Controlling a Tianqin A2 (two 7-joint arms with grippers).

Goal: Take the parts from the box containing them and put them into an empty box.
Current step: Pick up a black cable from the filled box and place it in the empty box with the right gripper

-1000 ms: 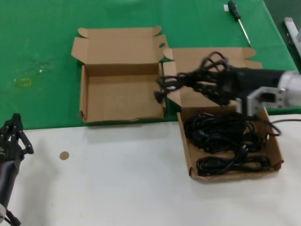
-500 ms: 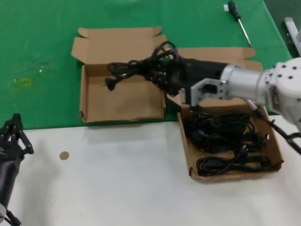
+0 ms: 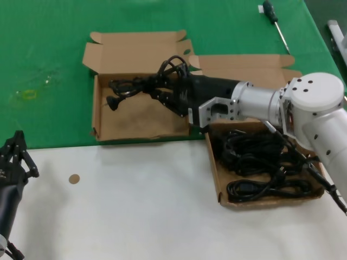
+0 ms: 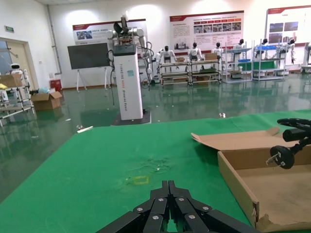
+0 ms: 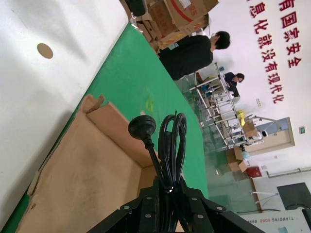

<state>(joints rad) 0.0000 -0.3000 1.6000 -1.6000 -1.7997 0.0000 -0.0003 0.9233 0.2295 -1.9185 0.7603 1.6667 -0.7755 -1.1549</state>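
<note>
My right gripper (image 3: pixel 164 93) is shut on a looped black power cable (image 3: pixel 133 86) and holds it over the empty box (image 3: pixel 108 122), the left brown box with the short lid. The cable's plug (image 3: pixel 112 103) hangs well above that box's floor. In the right wrist view the gripper (image 5: pixel 170 188) pinches the cable loop (image 5: pixel 172 141), with the plug (image 5: pixel 142 127) over the box floor (image 5: pixel 82 179). The right box (image 3: pixel 213 168) holds several more black cables (image 3: pixel 255 157). My left gripper (image 3: pixel 16 154) is parked at the near left, shut and empty; it also shows in the left wrist view (image 4: pixel 168 185).
A black-handled screwdriver (image 3: pixel 275 24) lies on the green cloth (image 3: pixel 49 65) at the far right. A small brown round spot (image 3: pixel 74 179) is on the white table (image 3: pixel 135 211). The left wrist view shows the empty box's near wall (image 4: pixel 238 187) and the hanging plug (image 4: pixel 282 156).
My right arm has swung left with the cable bundle, from above the full box to over the empty box, and the plug hangs lower. The left arm has not moved.
</note>
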